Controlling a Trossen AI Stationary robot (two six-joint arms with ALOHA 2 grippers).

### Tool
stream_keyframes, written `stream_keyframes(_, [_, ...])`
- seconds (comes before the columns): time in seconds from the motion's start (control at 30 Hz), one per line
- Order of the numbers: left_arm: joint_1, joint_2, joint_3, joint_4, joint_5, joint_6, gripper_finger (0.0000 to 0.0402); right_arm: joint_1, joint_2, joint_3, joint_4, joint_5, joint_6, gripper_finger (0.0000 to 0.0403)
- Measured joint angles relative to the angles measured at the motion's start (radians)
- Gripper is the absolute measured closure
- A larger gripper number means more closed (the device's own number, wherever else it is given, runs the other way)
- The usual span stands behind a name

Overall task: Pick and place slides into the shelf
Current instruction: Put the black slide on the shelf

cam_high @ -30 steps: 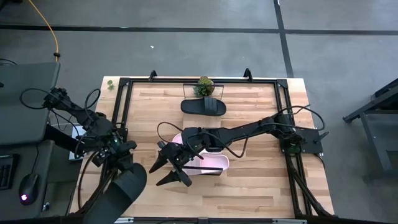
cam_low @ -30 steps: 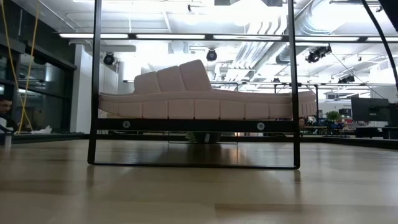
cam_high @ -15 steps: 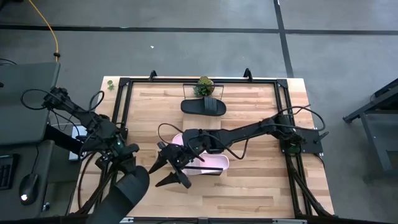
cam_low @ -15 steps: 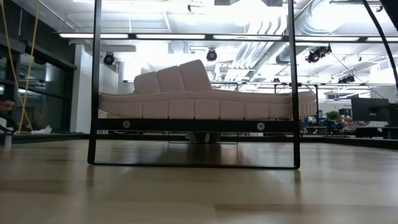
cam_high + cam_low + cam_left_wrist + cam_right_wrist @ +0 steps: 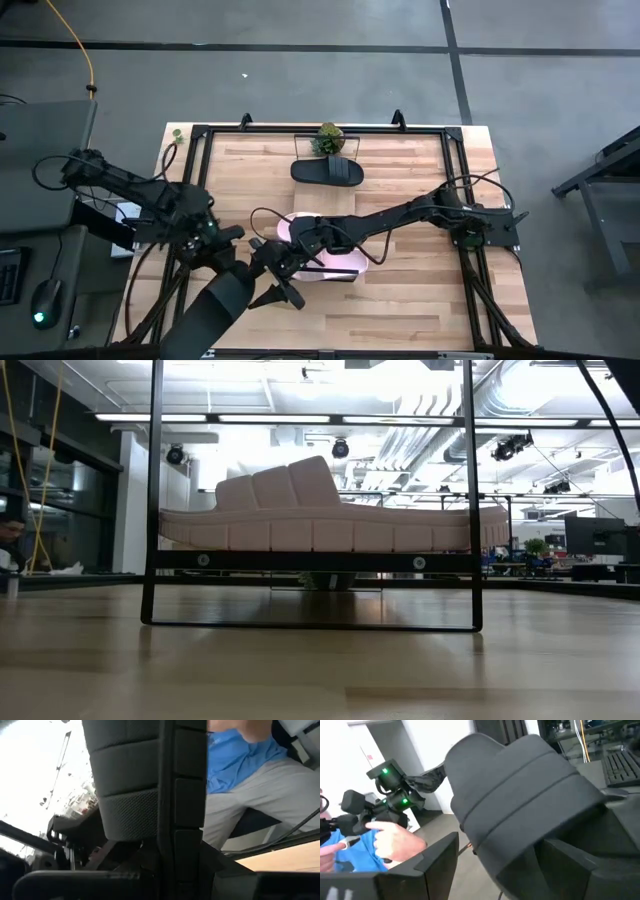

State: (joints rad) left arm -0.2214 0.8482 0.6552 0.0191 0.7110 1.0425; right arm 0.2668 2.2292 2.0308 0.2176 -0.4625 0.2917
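High view: left gripper point(image 5: 222, 262) clamped on black slide point(image 5: 205, 315); right gripper point(image 5: 272, 277) fingers apart beside pink slide point(image 5: 335, 262) on shelf point(image 5: 352, 208)

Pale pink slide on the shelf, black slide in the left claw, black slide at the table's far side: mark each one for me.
Pale pink slide point(image 5: 300, 525): low view, side of its sole.
Black slide in the left claw point(image 5: 210, 310): high view, its sole.
Black slide at the far side point(image 5: 327, 171): high view, its strap.
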Motion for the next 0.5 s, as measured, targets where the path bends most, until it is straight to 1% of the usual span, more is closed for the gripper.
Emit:
stream_keyframes(0.13, [0.050,0.049,0.001,0.061,0.059,-0.022,0.0348,0.003,0.000,0.000,0.039,-0.008,0.025,0.0153])
stream_keyframes(0.2, [0.071,0.070,0.001,0.090,0.100,-0.023,0.0348,0.005,0.000,0.000,0.035,-0.007,0.025,0.0153])
stream_keyframes(0.3, [0.093,0.087,0.000,0.110,0.133,-0.022,0.0348,0.008,0.000,0.000,0.031,-0.005,0.024,0.0153])
stream_keyframes(0.5, [0.097,0.092,0.000,0.116,0.139,-0.028,0.0348,0.019,0.000,0.000,0.035,0.011,0.017,0.0155])
